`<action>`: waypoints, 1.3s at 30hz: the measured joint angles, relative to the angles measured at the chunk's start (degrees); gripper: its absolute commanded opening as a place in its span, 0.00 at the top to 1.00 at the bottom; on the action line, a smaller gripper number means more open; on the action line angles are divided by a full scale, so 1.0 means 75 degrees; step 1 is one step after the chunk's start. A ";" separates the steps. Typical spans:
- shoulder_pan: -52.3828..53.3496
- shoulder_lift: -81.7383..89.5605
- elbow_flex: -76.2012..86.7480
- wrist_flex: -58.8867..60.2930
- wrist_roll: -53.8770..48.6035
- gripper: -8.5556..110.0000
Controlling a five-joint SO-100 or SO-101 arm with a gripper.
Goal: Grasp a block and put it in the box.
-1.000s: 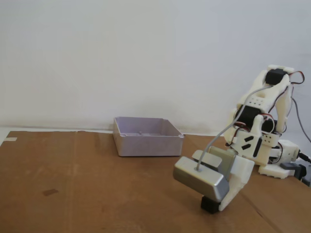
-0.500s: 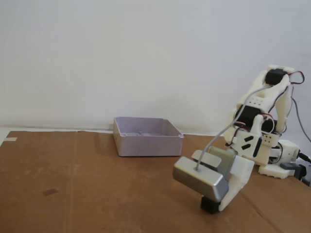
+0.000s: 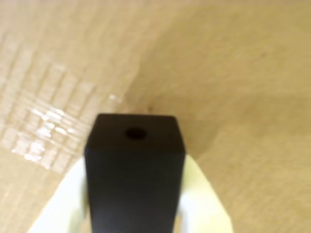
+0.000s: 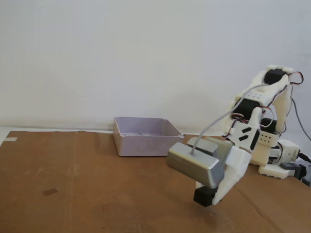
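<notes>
The black block (image 3: pixel 134 174) fills the lower middle of the wrist view, squeezed between two pale fingers (image 3: pixel 204 204), with a small round hole in its end face. In the fixed view my gripper (image 4: pixel 208 196) is shut on the block (image 4: pixel 203 197) and holds it a little above the brown table, under the grey camera housing (image 4: pixel 195 163). The lavender-grey box (image 4: pixel 146 137) stands at the back of the table, up and to the left of the gripper, with nothing in view inside it.
The brown cardboard-covered table (image 4: pixel 87 189) stretches to the left and front. The arm's white base (image 4: pixel 279 160) with cables sits at the right edge. A small dark mark (image 4: pixel 50 192) lies on the table at the left. A white wall rises behind.
The gripper has lifted the block off the table and shifted slightly left; the upper arm has leaned forward. The box has not moved.
</notes>
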 measured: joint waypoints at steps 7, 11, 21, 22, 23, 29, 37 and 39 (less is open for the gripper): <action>0.0422 -0.0012 -0.0363 0.0000 -0.0023 0.87; 0.0750 -0.0012 -0.0703 0.0000 -0.0059 0.87; 0.1535 -0.0012 -0.1324 0.0047 -0.0410 0.87; 0.1605 -0.0012 -0.1406 0.0117 -0.0410 0.87; 0.1688 -0.0012 -0.1488 0.0211 -0.0410 0.87; 0.2133 0.0234 -0.1945 0.0937 -0.0410 0.87; 0.2871 0.1922 -0.1980 0.1652 -0.0410 0.87; 0.3105 0.2109 -0.2004 0.1652 -0.0410 0.87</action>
